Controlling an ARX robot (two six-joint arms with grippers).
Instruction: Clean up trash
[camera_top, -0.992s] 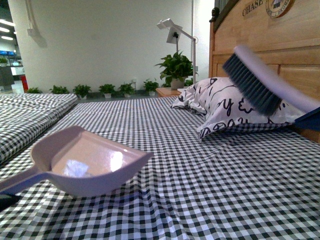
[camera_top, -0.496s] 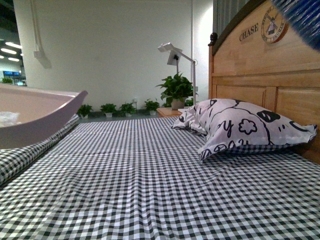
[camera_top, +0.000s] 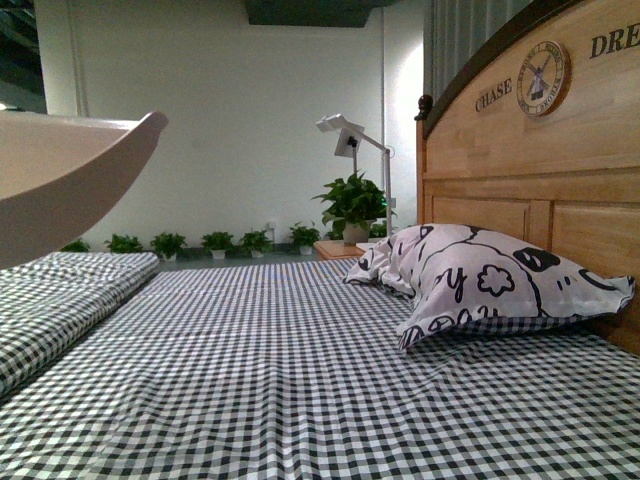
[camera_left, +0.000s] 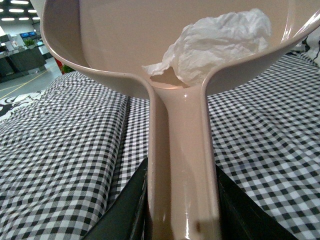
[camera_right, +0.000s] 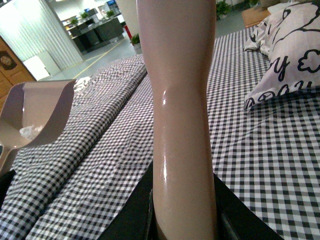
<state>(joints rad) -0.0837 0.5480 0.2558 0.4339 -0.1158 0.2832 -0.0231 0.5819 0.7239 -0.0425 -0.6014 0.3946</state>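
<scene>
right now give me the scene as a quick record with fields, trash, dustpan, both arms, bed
trash: crumpled white paper wad lying inside the dustpan, near the handle end
dustpan: pinkish-beige dustpan lifted clear of the bed, at the left edge of the front view
left gripper: fingers shut on the dustpan handle
right gripper: shut on a pinkish handle; its head is out of frame
bed: checked sheet, no loose trash seen on it
pillow: printed pillow against the wooden headboard
</scene>
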